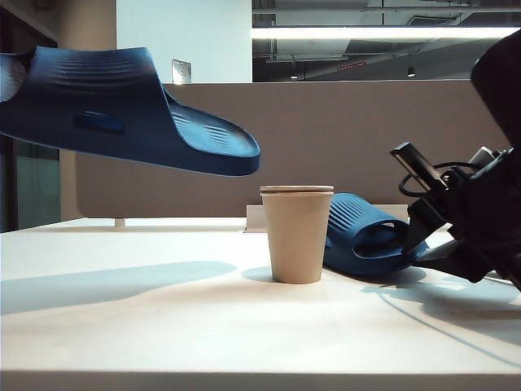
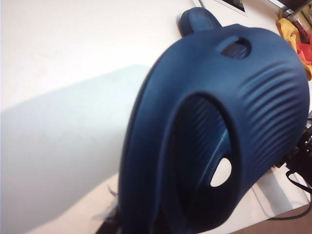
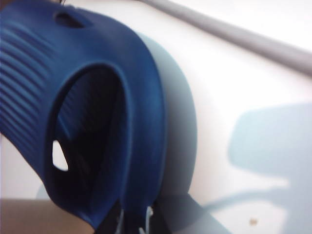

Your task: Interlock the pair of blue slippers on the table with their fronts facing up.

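One blue slipper [image 1: 122, 106] hangs high over the left of the table [image 1: 163, 326], roughly level, heel toward the middle. In the left wrist view this slipper [image 2: 219, 122] fills the frame, and my left gripper [image 2: 109, 225] is a dark shape shut on its toe end. The left gripper itself is outside the exterior view. The other blue slipper [image 1: 366, 236] lies on the table behind a paper cup. My right gripper [image 1: 419, 243] is at its toe on the right. In the right wrist view the fingers [image 3: 148, 217] press both sides of that slipper's [image 3: 97, 97] sole edge.
A tan paper cup [image 1: 296, 235] with a lid stands mid-table, right in front of the lying slipper's heel. A grey-brown divider panel [image 1: 342, 138] runs along the table's far edge. A black cable [image 1: 423, 175] loops by the right arm. Yellow and red items [image 2: 292, 34] lie beyond the table.
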Robot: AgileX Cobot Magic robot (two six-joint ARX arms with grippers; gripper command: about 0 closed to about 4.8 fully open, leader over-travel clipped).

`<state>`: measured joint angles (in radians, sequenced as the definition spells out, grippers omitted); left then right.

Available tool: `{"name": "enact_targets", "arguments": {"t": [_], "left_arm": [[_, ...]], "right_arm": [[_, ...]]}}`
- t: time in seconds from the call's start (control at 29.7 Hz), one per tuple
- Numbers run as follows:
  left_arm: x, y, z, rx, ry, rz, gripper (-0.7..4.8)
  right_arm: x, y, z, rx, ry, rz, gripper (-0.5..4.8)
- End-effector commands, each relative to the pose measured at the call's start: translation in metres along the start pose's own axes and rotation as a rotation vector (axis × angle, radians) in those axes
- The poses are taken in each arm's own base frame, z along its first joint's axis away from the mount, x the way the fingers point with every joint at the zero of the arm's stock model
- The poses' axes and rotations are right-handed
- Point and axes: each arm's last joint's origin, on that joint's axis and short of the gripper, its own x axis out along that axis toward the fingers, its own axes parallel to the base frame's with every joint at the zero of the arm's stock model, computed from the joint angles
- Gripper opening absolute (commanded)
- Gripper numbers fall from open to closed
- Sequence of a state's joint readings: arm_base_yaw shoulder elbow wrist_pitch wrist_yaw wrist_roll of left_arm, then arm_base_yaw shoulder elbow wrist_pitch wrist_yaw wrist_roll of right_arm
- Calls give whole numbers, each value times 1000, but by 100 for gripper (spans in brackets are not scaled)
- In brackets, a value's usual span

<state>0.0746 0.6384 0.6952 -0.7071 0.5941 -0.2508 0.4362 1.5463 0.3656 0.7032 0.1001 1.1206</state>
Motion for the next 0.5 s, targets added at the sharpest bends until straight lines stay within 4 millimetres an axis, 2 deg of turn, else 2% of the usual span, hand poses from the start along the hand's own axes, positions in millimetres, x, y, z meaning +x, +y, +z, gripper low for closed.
{"name": "enact_targets", "arguments": {"t": [0.03,0.27,0.44,0.5], "left_arm": [[-2,-3,4,29,-27,-21,-6],[-2,-3,5,34,-33,-26,-6],[-4,-5,8,46,-50,-28,-6],[-6,-7,9,52,-57,-30,-6]], "right_arm": [[1,-6,6,-4,0,0,21],[0,-7,33,27,-39,112,21],[1,-2,51,-11,-41,198,20],[0,1,56,-39,-29,222,4]]}}
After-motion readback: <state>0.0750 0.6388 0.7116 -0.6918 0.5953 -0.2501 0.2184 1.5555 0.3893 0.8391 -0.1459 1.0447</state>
